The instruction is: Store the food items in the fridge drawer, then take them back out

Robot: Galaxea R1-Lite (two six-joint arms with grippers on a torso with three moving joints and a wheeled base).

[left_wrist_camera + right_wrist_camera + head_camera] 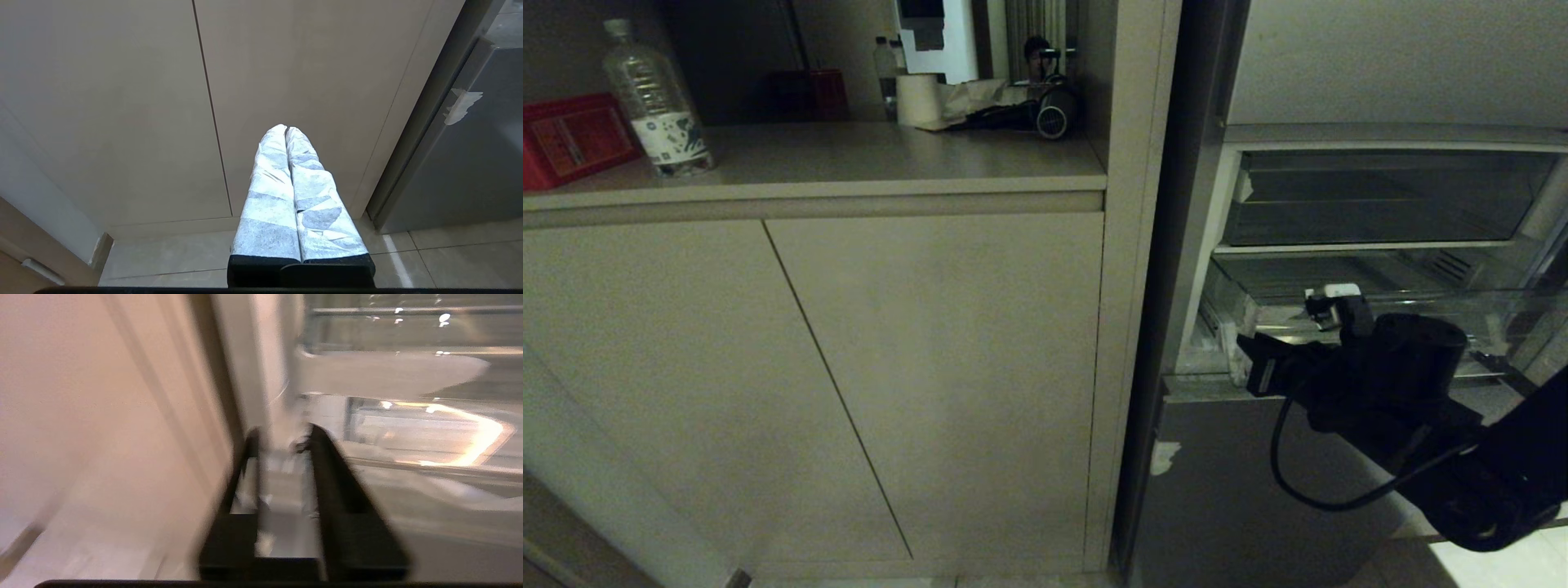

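Note:
The fridge drawer (1437, 304) is a clear plastic tray in the open grey fridge at the right of the head view, with whitish tape at its front left corner. It also shows as a blurred, shiny clear drawer (412, 428) in the right wrist view. My right gripper (1255, 363) hangs just in front of that left corner. In its own view the right gripper (282, 437) stands open by a narrow gap with nothing between the fingers. My left gripper (286, 130) is parked low and shut, facing the cabinet doors. The food items are out of view.
Beige cabinet doors (849, 367) fill the left, under a counter with a water bottle (658, 102), a red box (572, 139) and a paper roll (919, 98). A fridge shelf (1380, 200) sits above the drawer. Below is a grey fridge door (1225, 506) with a tape scrap.

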